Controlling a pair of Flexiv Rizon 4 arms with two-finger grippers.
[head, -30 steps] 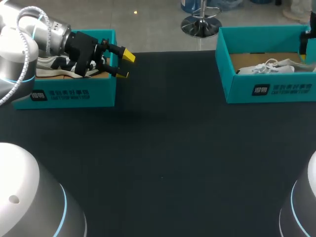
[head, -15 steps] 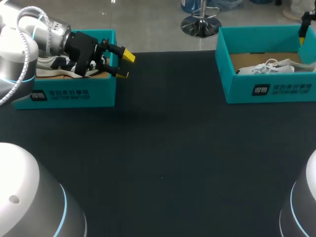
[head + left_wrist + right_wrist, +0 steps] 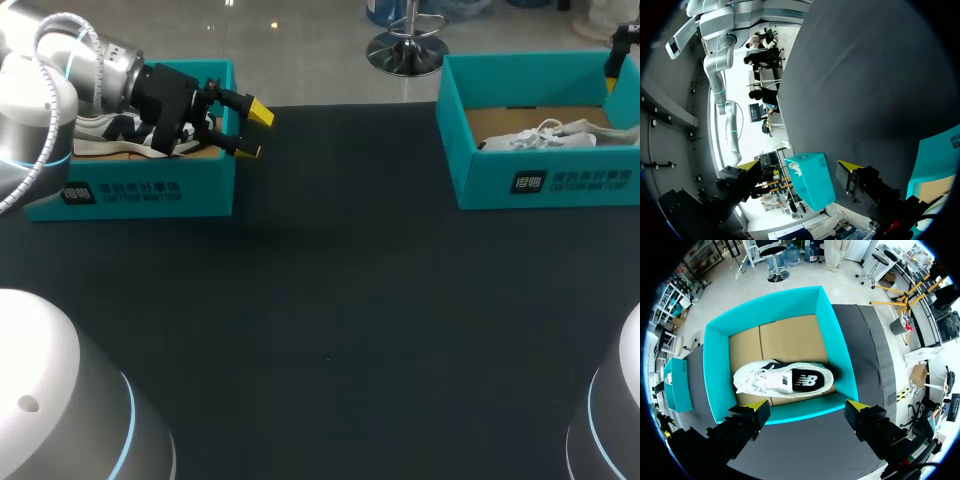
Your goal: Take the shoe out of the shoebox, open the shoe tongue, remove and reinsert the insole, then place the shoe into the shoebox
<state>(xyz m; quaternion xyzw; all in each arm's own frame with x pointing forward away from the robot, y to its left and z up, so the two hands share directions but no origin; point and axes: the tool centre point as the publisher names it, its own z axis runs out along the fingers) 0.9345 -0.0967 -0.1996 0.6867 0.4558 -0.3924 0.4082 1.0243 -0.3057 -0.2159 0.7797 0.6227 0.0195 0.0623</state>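
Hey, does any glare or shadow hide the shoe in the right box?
Right wrist view: shoe evenly lit, no glare, a soft shadow at one end inside the box. Head view: no glare either, but the box's near wall hides the shoe's lower part.

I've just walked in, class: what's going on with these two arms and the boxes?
Nothing is picked up yet. The right end effector hangs open above the right shoebox, where a white shoe stands upright. The left end effector is open too, by the corner of the left shoebox, which holds another shoe.
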